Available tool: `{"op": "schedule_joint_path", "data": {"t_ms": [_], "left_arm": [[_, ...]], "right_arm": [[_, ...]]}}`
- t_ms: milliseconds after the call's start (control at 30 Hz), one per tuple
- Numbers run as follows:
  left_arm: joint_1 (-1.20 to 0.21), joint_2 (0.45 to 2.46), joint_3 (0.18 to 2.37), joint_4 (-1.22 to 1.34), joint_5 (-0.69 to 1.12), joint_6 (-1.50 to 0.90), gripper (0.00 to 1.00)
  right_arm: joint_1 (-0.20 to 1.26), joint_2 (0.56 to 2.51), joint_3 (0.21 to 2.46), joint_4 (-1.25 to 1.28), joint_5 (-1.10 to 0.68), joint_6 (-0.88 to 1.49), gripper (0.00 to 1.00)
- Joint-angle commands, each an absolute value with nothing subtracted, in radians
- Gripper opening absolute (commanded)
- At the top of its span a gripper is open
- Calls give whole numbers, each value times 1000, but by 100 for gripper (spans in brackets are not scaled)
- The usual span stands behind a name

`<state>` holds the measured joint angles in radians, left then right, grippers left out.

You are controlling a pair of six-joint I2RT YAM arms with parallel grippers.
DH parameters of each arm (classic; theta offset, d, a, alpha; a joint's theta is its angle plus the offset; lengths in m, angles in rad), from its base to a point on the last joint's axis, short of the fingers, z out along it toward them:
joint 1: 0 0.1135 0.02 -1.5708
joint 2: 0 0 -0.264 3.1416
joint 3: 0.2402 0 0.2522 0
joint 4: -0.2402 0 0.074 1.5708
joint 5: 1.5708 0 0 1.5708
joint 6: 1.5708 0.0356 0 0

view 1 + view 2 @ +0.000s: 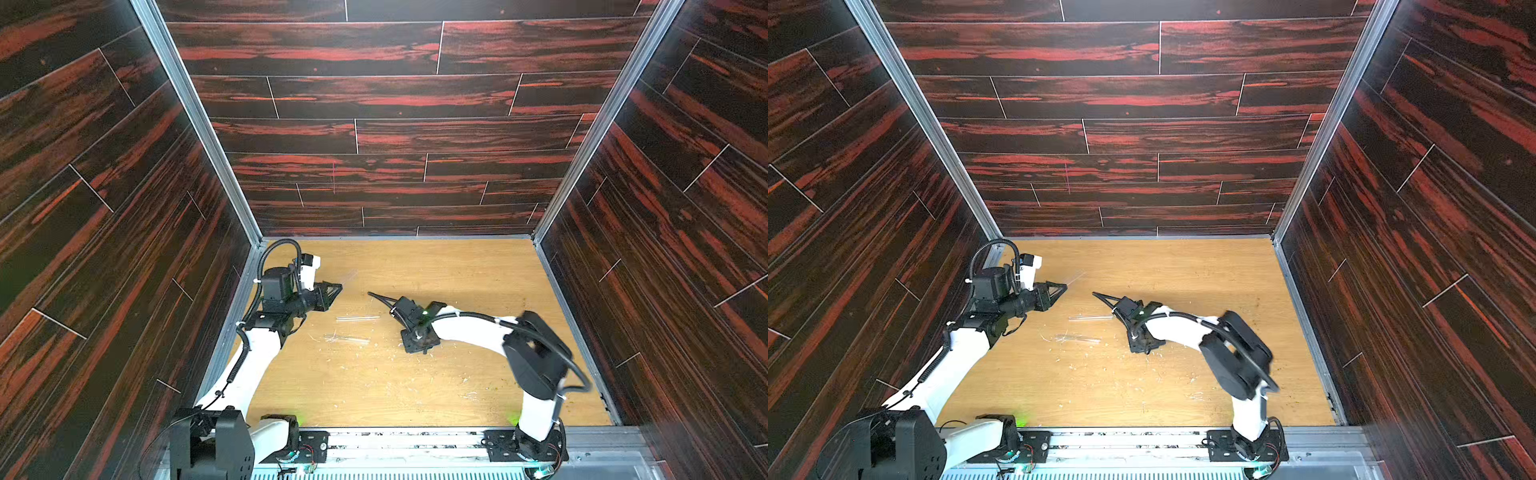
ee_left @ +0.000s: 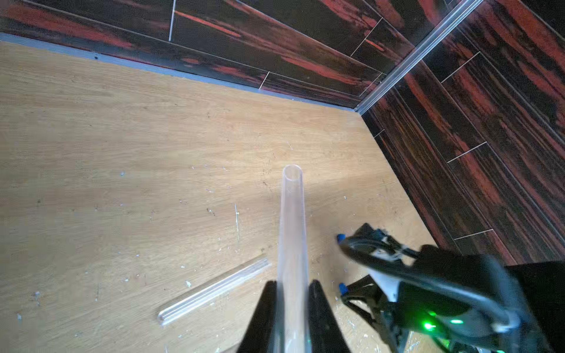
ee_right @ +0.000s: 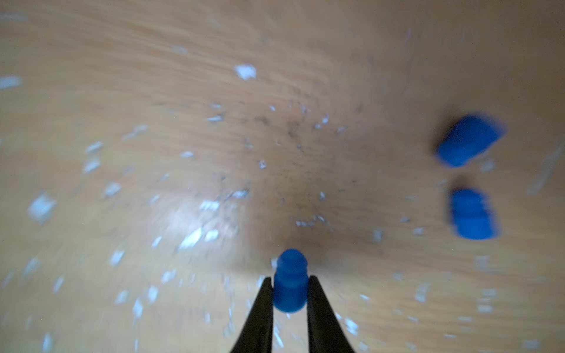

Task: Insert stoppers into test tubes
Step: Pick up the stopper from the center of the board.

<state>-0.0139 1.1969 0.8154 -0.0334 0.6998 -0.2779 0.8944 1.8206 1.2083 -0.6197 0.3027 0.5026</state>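
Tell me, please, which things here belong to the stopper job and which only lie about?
Job:
held tube in left gripper
two lying tubes
held stopper in right gripper
two loose stoppers

Lying about:
pale flecks on the table

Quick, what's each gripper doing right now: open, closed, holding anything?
Left gripper: closed on a test tube.
Right gripper: closed on a blue stopper.

glossy clear test tube (image 2: 292, 229); matt stopper (image 3: 289, 284), perhaps rubber; wood-grain table (image 2: 122, 137).
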Motion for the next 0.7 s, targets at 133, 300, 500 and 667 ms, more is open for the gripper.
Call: {"op": "schedule_joint_path", "data": {"t_ms": [133, 300, 500, 667], "left_arm": [[-13, 1186, 836, -47, 803, -263, 9], [-46, 1181, 852, -110, 897, -198, 9], [-103, 1187, 875, -209, 974, -106, 9], [-167, 1200, 905, -359, 993, 39, 9]], "right_arm": [[896, 1515, 1064, -403, 272, 41, 17], [896, 1401, 984, -326, 217, -175, 17], [896, 1337, 967, -325, 144, -352, 18], [896, 1288, 963, -357, 99, -498, 19]]}}
